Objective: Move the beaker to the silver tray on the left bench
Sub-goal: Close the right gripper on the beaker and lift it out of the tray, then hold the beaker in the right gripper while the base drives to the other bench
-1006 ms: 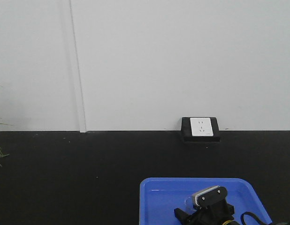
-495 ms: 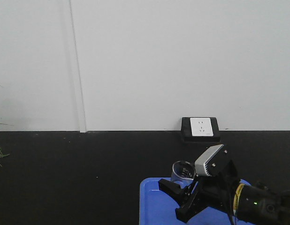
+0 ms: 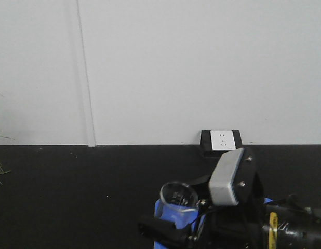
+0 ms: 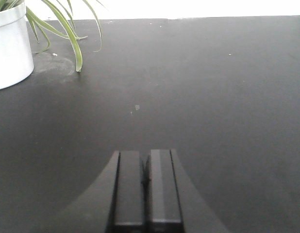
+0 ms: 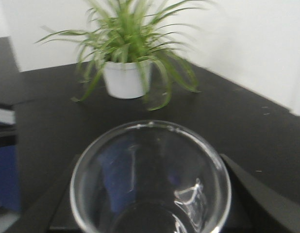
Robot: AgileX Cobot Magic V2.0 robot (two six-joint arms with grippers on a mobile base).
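Left to right: a potted plant stands at the far corner of the black table. The left tool hangs idle just above the surface, its jaws pressed together on nothing.

At centre, the beaker is off the table, upright with its mouth up. It is clamped by the right tool above the near-left corner of the blue tray. In the right wrist view its clear rim fills the foreground, with 1 dark finger on each side.

At right, the right arm reaches in low from the lower corner. Its grey camera housing sits tilted just below the wall socket.

The pick-up looks done, while the carry and set-down remain. The silver tray appears in none of the 3 views.
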